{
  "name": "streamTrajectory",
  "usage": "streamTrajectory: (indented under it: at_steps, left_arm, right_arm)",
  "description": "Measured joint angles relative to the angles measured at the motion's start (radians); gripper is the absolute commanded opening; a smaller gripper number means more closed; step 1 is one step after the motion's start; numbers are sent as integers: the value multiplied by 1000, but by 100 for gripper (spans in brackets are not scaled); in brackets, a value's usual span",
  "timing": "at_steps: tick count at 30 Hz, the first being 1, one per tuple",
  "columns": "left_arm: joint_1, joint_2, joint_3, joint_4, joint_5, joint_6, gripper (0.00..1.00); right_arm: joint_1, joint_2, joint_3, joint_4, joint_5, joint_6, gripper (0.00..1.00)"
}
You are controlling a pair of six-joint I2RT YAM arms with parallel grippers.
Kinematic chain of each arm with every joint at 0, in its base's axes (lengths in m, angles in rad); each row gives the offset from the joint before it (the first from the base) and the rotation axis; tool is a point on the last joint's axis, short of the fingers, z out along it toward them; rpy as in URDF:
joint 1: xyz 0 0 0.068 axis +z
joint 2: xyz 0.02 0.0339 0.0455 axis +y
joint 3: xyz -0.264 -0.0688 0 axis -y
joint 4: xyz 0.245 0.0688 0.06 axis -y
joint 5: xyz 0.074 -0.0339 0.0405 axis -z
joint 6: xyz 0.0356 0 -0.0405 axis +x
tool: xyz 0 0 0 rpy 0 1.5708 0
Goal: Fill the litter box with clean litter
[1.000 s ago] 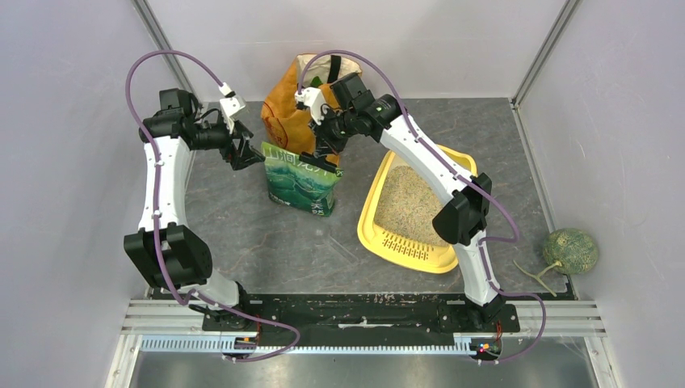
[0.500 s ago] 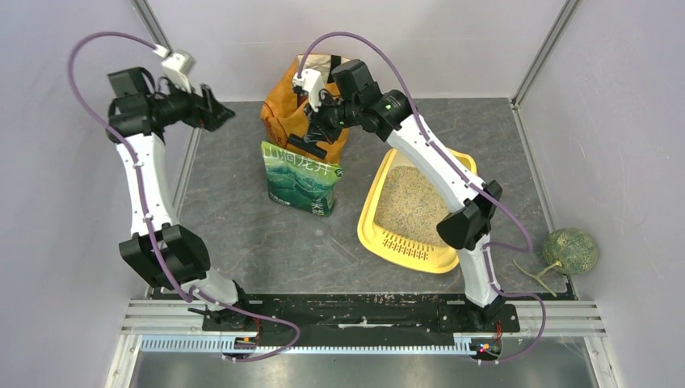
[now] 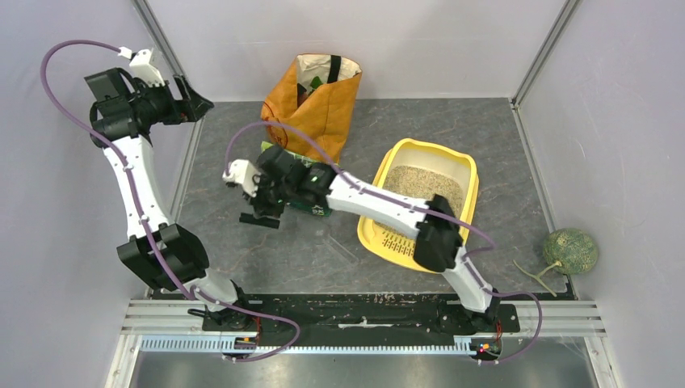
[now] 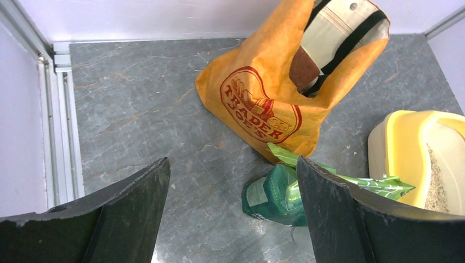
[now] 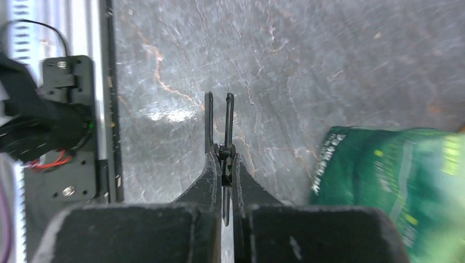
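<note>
Right gripper, clamped on a thin black clip, hangs beside the green litter bag; a stray nudge could knock it, spilling its contents; left gripper gapes empty.

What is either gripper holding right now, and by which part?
The right gripper pinches a thin black clip-like piece by its near end, two slim prongs sticking out past the fingertips. The left gripper is open and empty.

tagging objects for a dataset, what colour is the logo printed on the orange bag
The logo is dark red; clearest in the left wrist view.
</note>
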Motion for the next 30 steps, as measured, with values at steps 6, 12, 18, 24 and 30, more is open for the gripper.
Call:
streamTrajectory:
  at_steps: [6, 12, 18, 24, 30]
  left_arm:
    - [35, 0, 0, 0, -6, -23, 91]
    - [36, 0, 0, 1, -8, -29, 91]
    - [37, 6, 0, 1, 6, -30, 91]
    - [37, 16, 0, -4, 33, -31, 92]
    - [22, 38, 0, -36, 60, -29, 92]
  right_arm:
    - [60, 201, 5, 68, 110, 15, 0]
    - [77, 285, 5, 95, 156, 33, 10]
    - [77, 288, 5, 146, 151, 76, 69]
    - [77, 283, 5, 145, 147, 88, 77]
    - [58, 168, -13, 70, 100, 96, 77]
